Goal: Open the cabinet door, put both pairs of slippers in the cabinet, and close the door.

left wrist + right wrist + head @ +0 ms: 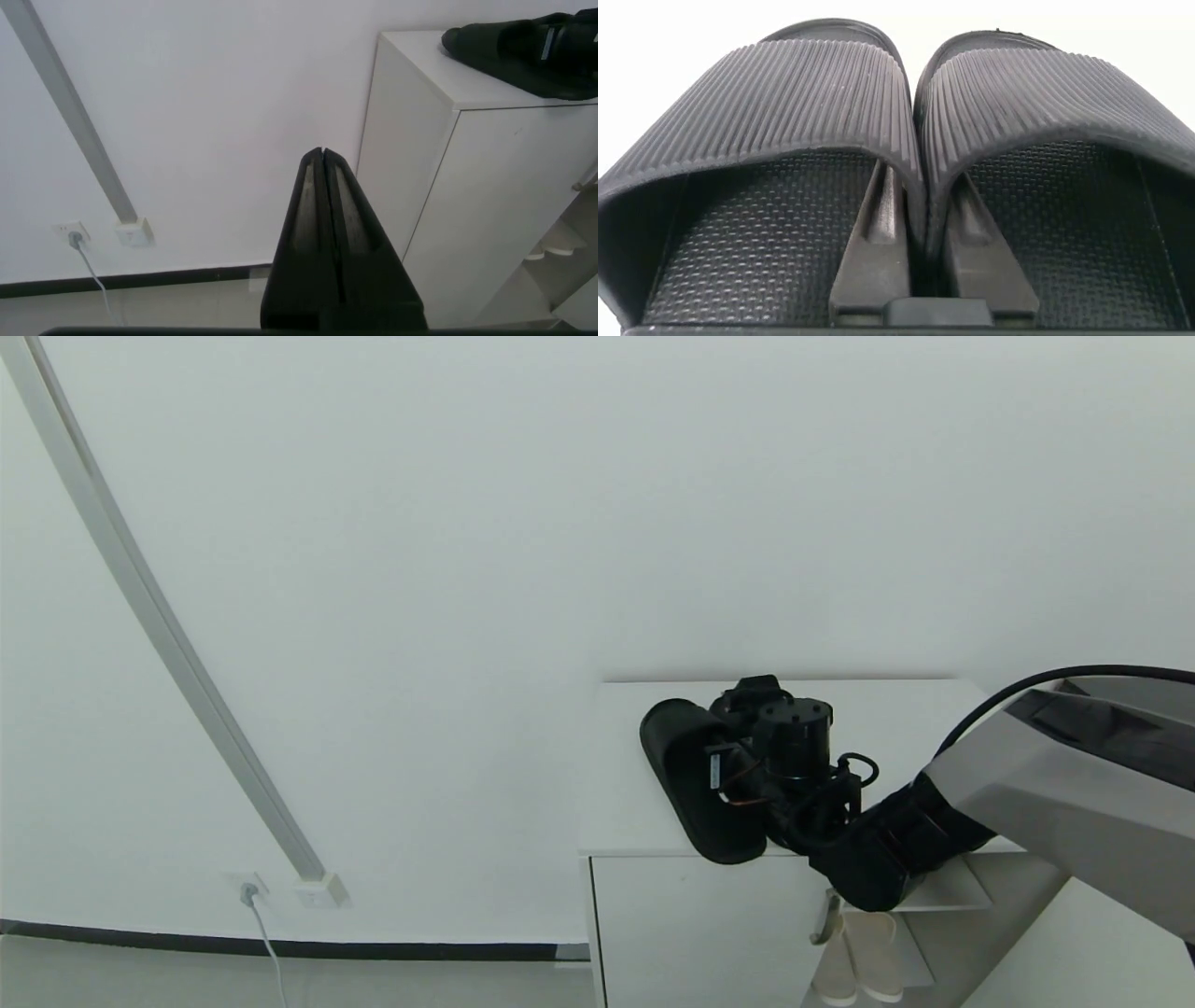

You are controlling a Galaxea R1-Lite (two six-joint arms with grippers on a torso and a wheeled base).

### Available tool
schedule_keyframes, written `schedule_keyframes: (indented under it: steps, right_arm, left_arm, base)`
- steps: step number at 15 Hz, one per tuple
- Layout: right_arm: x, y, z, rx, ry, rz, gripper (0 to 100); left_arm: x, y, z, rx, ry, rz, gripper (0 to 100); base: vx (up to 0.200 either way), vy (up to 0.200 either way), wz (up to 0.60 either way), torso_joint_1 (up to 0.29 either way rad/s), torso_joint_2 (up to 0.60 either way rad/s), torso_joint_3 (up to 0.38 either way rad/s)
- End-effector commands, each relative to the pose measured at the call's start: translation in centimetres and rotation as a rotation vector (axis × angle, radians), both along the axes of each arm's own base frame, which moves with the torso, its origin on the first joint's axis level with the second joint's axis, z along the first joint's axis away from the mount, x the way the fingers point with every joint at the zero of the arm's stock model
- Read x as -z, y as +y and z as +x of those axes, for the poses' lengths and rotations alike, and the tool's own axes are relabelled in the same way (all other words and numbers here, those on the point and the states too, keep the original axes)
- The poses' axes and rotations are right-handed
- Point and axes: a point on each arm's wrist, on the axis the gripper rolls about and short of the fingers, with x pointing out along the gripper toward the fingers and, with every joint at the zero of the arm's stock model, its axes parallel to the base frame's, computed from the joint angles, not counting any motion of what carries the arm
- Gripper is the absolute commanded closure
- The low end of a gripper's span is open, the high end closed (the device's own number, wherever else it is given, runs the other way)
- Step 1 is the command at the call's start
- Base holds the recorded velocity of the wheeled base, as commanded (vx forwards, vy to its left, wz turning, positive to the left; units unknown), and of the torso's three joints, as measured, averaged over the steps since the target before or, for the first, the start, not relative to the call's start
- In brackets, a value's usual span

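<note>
Right wrist view puts me looking straight into the black slippers [813,121]. They lie side by side with toes away from the camera, and my right jaws have one finger [878,233] inside each shoe, clamped on the two inner strap walls so the pair is pinched together as one. On the head camera that pair rests on the cabinet [644,784] top, near its front edge, with the right arm coming in from the right. Below it the cabinet stands open and the pale slippers [854,971] already sit on a lower shelf, so I judge I am at the second pair, gripped but not yet lifted. Next I need to raise it off the top, bring it out past the front edge, then down and in onto the free shelf [943,896] without knocking the pale pair. After that comes closing the door. My left jaws are pressed together, holding nothing, hanging well apart from the slippers, off the cabinet's left side.
</note>
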Motion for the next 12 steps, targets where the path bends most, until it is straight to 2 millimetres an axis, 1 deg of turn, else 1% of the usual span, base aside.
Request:
schedule_keyframes:
  steps: [1,2,4,5,6,7,9,11,12]
  right_arm:
    - [-1.7,-0.4,-0.8,-0.003,-0.025,0.017,100]
    - [-2.4,-0.6,-1.2,-0.004,-0.032,0.023,100]
    - [-3.9,-1.1,-3.2,-0.023,-0.037,0.025,100]
    - [-4.1,-1.2,-3.8,-0.031,-0.035,0.023,100]
    - [-5.0,-1.7,-5.9,-0.055,-0.033,0.023,100]
    - [-5.6,-2.0,-7.4,-0.075,-0.032,0.023,100]
    - [-6.2,-2.6,-10.6,-0.153,-0.018,0.02,100]
    - [-6.3,-3.3,-13.3,-0.226,0.001,0.014,100]
    - [-6.5,-3.6,-14.0,-0.249,0.003,0.017,100]
  left_arm:
    - [0.0,0.0,0.0,0.0,0.001,-0.001,100]
    - [0.0,0.0,0.0,0.0,0.001,-0.001,100]
    - [0.0,0.0,0.0,0.0,0.001,-0.001,100]
    - [0.0,0.0,0.0,0.0,0.001,0.001,100]
    - [0.0,0.0,0.0,0.0,0.001,0.001,100]
    - [0.0,0.0,0.0,0.0,0.001,0.001,100]
    - [0.0,0.0,0.0,0.0,0.001,0.001,100]
    - [0.0,0.0,0.0,0.002,0.001,0.003,100]
    - [0.0,0.0,0.0,0.002,0.001,0.003,100]
  base:
    - [0.0,0.0,0.0,0.0,0.0,0.0]
    - [0.0,0.0,0.0,0.0,0.0,0.0]
    - [0.0,0.0,0.0,0.0,0.0,0.0]
    - [0.0,0.0,0.0,0.0,0.0,0.0]
    - [0.0,0.0,0.0,0.0,0.0,0.0]
    - [0.0,0.0,0.0,0.0,0.0,0.0]
    - [0.0,0.0,0.0,0.0,0.0,0.0]
    - [0.0,0.0,0.0,0.0,0.0,0.0]
    - [0.0,0.0,0.0,0.0,0.0,0.0]
